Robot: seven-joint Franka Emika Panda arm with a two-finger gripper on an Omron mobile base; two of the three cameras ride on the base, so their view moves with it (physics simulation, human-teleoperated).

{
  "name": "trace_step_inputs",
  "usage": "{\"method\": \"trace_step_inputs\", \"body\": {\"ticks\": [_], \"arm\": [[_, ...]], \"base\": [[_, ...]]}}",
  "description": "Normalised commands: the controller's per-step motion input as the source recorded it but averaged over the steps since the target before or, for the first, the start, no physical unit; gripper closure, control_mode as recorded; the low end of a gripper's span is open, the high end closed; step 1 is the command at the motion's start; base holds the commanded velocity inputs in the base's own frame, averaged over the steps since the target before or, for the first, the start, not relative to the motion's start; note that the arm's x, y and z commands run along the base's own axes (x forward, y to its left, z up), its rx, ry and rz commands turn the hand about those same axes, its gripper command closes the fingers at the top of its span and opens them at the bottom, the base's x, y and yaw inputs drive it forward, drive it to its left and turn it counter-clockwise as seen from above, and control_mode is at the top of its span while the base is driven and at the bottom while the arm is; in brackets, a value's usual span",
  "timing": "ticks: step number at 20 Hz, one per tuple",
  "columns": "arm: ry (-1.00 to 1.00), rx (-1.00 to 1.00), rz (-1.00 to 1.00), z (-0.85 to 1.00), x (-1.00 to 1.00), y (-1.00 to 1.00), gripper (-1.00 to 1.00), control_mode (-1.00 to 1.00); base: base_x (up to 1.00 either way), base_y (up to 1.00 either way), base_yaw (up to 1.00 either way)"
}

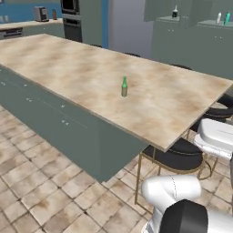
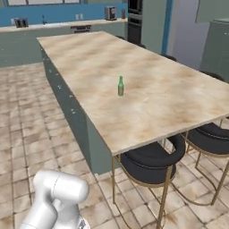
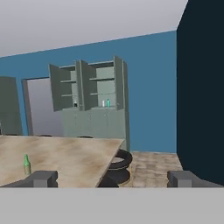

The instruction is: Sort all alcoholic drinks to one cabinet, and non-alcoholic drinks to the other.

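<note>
The green glass bottle [image 1: 124, 86] is standing upright and alone on the long island desk [image 1: 68, 68], well in from its edges and nearer the end with the black stools [image 2: 150, 162] than the far end. The claw [image 3: 112, 178] is sitting with its fingers [image 3: 43, 177] spread wide and nothing between them, looking level across the desk toward the open cabinets [image 3: 89, 85] on the far blue wall.

In those cabinets, the black-labelled bottle [image 1: 175, 12] is resting on a shelf of the left one, while the white bottle [image 1: 219, 17] and the teal bottle [image 1: 227, 18] are standing side by side in the right one. So three drinks appear sorted, and the green bottle looks like the one left to fetch.

To do this well, the arm should be reaching out over the desk edge, lowering the claw around the bottle's body rather than its thin neck, keeping it upright. The bottle is slim and tall, so a nudge from one finger could be tipping it; closing squarely is safest. It belongs beside the black-labelled bottle.
</note>
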Motion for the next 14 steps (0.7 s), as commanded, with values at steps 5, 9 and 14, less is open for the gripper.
{"method": "trace_step_inputs", "body": {"ticks": [5,9,14], "arm": [[0.0,0.0,0.0,0.0,0.0,0.0,-1.0,1.0],[0.0,0.0,0.0,0.0,0.0,0.0,-1.0,1.0],[0.0,0.0,0.0,0.0,0.0,0.0,-1.0,1.0]], "base": [[0.27,0.71,-0.34],[0.27,0.69,-0.34],[0.28,0.69,-0.33]]}}
